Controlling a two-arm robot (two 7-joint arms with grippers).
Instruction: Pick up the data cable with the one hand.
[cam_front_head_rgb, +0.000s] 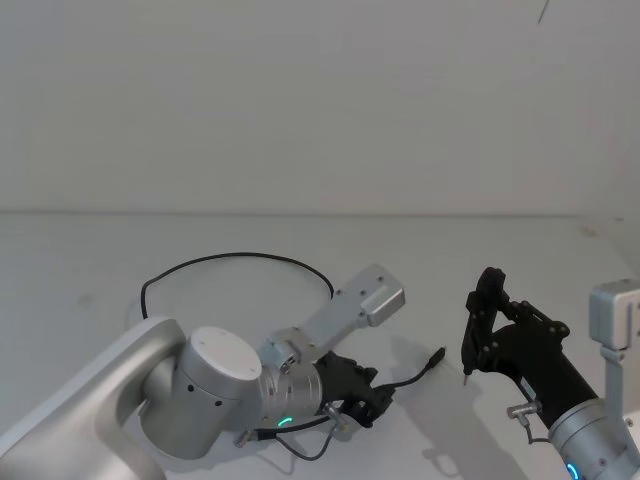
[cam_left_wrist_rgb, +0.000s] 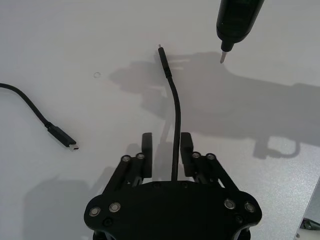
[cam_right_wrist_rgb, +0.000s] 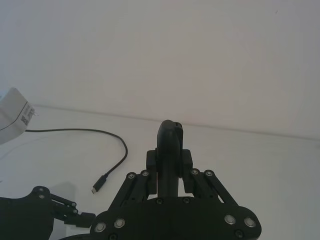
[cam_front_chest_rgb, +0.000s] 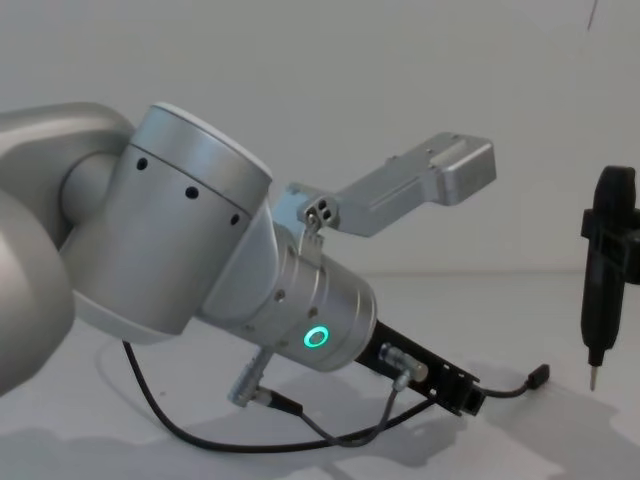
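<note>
Left gripper (cam_left_wrist_rgb: 166, 142): low over white table (cam_front_head_rgb: 500, 260), fingers (cam_left_wrist_rgb: 146, 147) apart, clamping nothing.
Data cable (cam_left_wrist_rgb: 176, 115): running between those fingers, nearer one of them; plug (cam_left_wrist_rgb: 163, 57) poking out ahead, rest looped on table beyond left arm (cam_front_head_rgb: 215, 385).
Second plug (cam_left_wrist_rgb: 62, 137): flat on table, off to one side.
Right gripper (cam_right_wrist_rgb: 169, 159): raised near front plug, closed on pen-like tool (cam_right_wrist_rgb: 170, 132), tip down.

The data cable (cam_front_head_rgb: 240, 256) lies on the table (cam_front_head_rgb: 80, 260), curving in a wide loop behind and to the left of the left gripper (cam_left_wrist_rgb: 166, 147). That gripper sits low at the front centre. The cable runs between its 2 fingers (cam_left_wrist_rgb: 146, 145), and 1 plug (cam_front_head_rgb: 436, 357) reaches out ahead toward the right. Farther right is the right gripper (cam_right_wrist_rgb: 169, 165), with a pen-like tool (cam_front_head_rgb: 485, 290) upright between its fingers, tip down near that plug.
</note>
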